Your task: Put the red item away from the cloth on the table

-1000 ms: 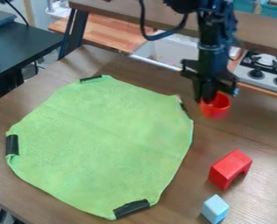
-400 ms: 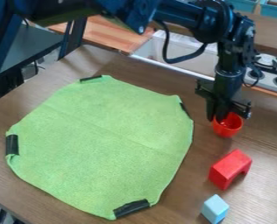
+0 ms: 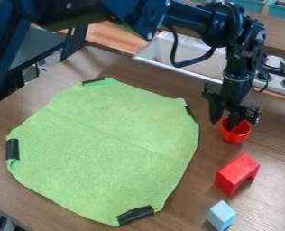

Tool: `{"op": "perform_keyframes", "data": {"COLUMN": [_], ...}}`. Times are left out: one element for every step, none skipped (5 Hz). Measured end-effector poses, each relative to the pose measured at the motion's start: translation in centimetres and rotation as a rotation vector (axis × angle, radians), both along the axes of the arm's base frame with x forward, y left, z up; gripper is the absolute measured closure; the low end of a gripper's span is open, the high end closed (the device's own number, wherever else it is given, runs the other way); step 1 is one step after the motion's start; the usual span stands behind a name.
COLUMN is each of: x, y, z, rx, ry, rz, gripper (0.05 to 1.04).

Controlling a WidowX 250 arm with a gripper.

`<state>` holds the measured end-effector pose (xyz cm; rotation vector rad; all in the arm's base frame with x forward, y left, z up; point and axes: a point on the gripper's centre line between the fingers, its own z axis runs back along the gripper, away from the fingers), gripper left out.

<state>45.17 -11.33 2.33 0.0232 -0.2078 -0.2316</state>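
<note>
One round red plastic cup (image 3: 236,136) sits off the flat green cloth (image 3: 103,144), b/c that's the job; black two-finger gripper (image 3: 224,126) has jaws spread, prob. to let go.

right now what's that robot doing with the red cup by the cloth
The robot arm has its tool over a small red cup, with its jaws apart and one of them dipping into the cup's mouth. The cup appears to sit on the table, off the green cloth, so it looks placed where the task wants it. A red arch block and a light blue block lie nearer the camera, also off the cloth.
</note>
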Motion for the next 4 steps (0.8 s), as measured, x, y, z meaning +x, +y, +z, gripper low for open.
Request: {"op": "perform_keyframes", "data": {"x": [-0.3, -0.5, -1.9, -4.0], "y": [0.7, 2.3, 4.8, 8.9], "z": [0.2, 4.5, 8.8, 12.1], "rx": [-0.017, -0.042, -0.04, 0.046], "ry": [0.021, -0.048, -0.113, -0.112], "rz": [0.007, 0.021, 0.055, 0.126], "gripper": [0.189, 0.081, 0.085, 0.085]}}
